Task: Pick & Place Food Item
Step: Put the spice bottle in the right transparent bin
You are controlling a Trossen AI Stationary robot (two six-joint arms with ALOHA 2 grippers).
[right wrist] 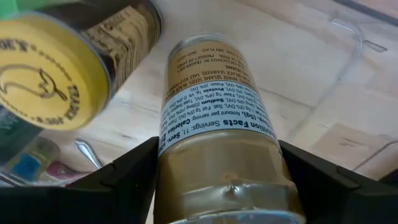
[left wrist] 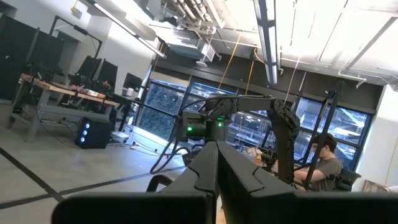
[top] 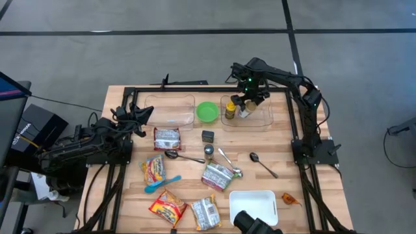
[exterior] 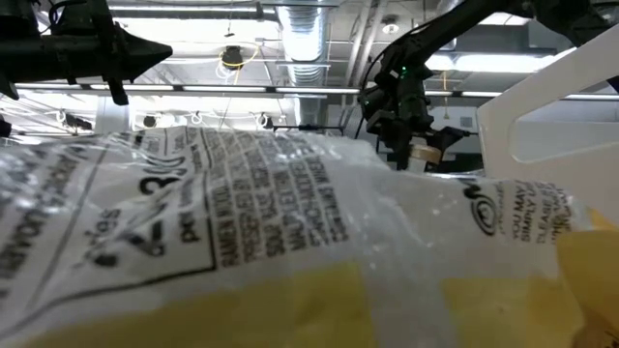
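Jar (right wrist: 217,137) between right gripper (right wrist: 217,180) fingers (gripped) — upright.

Shut fingers (left wrist: 217,171) point toward the right arm.

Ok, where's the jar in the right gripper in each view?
High: jar in the right clear bin, under the right gripper.
Low: pale jar under the dark gripper, upper right.
Left wrist: not visible.
Right wrist: jar fills centre.
Shared landmark: yellow-lidded jar beside it.

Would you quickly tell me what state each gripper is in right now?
Left gripper: shut, holding nothing, parked at the table's left edge.
Right gripper: fingers either side of the spice jar, over the clear container.
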